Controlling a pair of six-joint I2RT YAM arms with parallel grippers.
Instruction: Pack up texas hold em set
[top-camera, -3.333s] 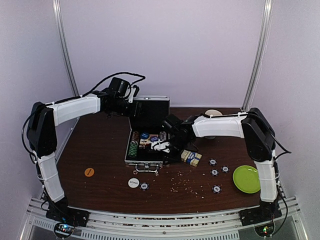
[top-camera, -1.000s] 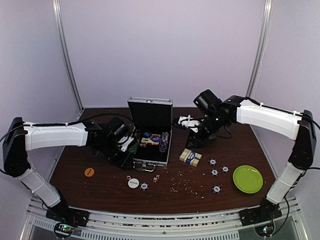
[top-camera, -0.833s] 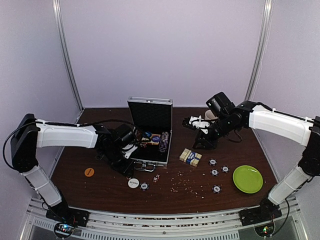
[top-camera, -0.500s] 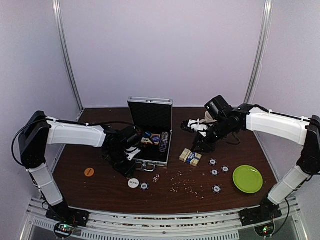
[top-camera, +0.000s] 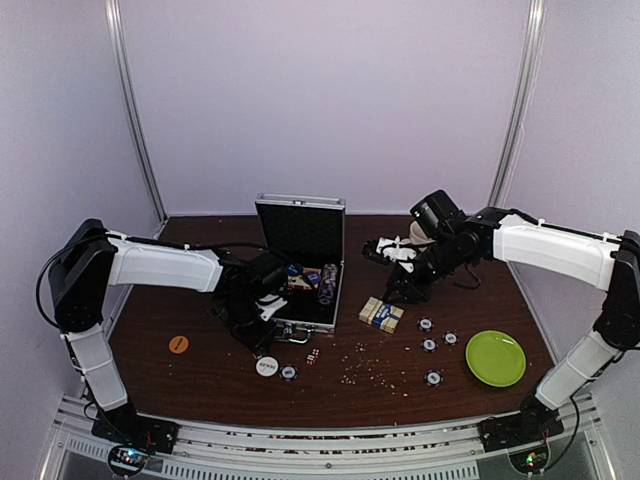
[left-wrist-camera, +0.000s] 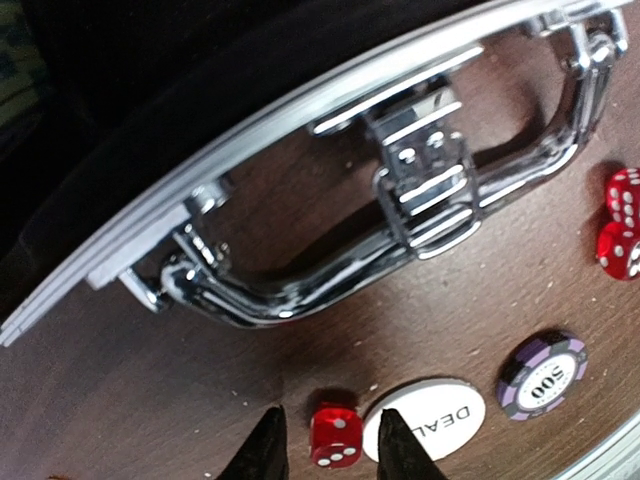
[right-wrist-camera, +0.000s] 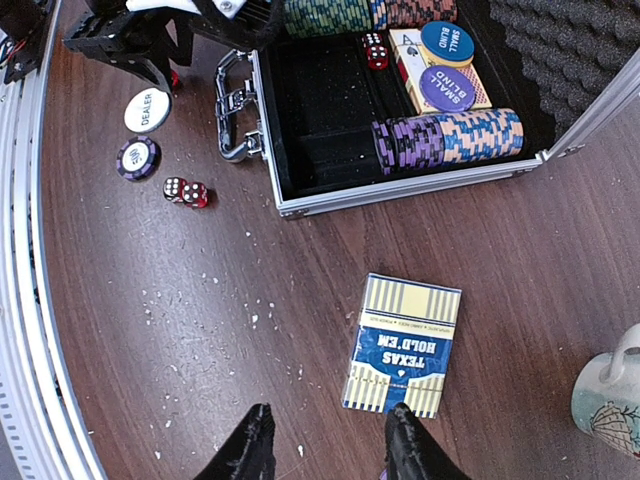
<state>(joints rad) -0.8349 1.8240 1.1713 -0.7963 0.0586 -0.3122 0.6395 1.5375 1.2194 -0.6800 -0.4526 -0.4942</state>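
The silver case (top-camera: 318, 322) lies open, its lid upright, with rows of chips (right-wrist-camera: 450, 138) and round discs inside. My left gripper (left-wrist-camera: 333, 455) is low over the table in front of the case's handle (left-wrist-camera: 330, 270). Its open jaws straddle a single red die (left-wrist-camera: 335, 438) with a gap on each side. Beside that die lie a white dealer disc (left-wrist-camera: 423, 432), a purple chip (left-wrist-camera: 545, 373) and two more dice (left-wrist-camera: 622, 225). My right gripper (right-wrist-camera: 330, 445) hangs open and empty above the table. The blue-cream card deck (right-wrist-camera: 403, 344) lies just ahead of its right finger.
Several loose chips (top-camera: 429, 345) lie right of the deck, near a lime green plate (top-camera: 494, 358). An orange disc (top-camera: 178, 344) sits at the left. A cream mug (right-wrist-camera: 605, 395) stands behind the right arm. White crumbs dot the table's front.
My left arm has swung in front of the case and come down, its jaws narrowing around the die. The right arm is holding still near the card deck.
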